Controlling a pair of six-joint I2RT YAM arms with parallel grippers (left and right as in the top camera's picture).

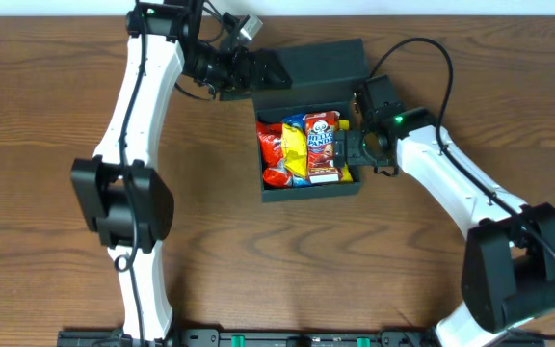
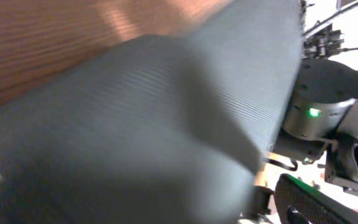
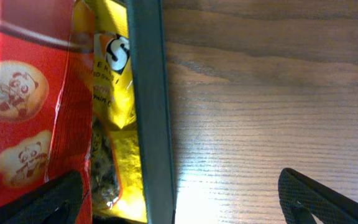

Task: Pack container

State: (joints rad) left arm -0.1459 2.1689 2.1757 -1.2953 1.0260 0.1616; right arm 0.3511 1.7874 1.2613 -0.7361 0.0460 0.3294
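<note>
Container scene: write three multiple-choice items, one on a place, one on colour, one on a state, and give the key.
1. Where is the right claw?
A. Folded back beside its own base.
B. Straddling a wall of the container, one finger inside, one outside.
C. Hanging well away from the container.

2. What colours are the packets inside?
A. Red and yellow.
B. Purple and green.
C. Black and white.

3. How is the lid?
A. Shut.
B. Torn off, lying apart.
C. Open, folded back.

Key: B, the right wrist view shows the wall between its fingers; A, the overhead view shows red and yellow wrappers; C, the flap lies back behind the box and the packets are exposed.
</note>
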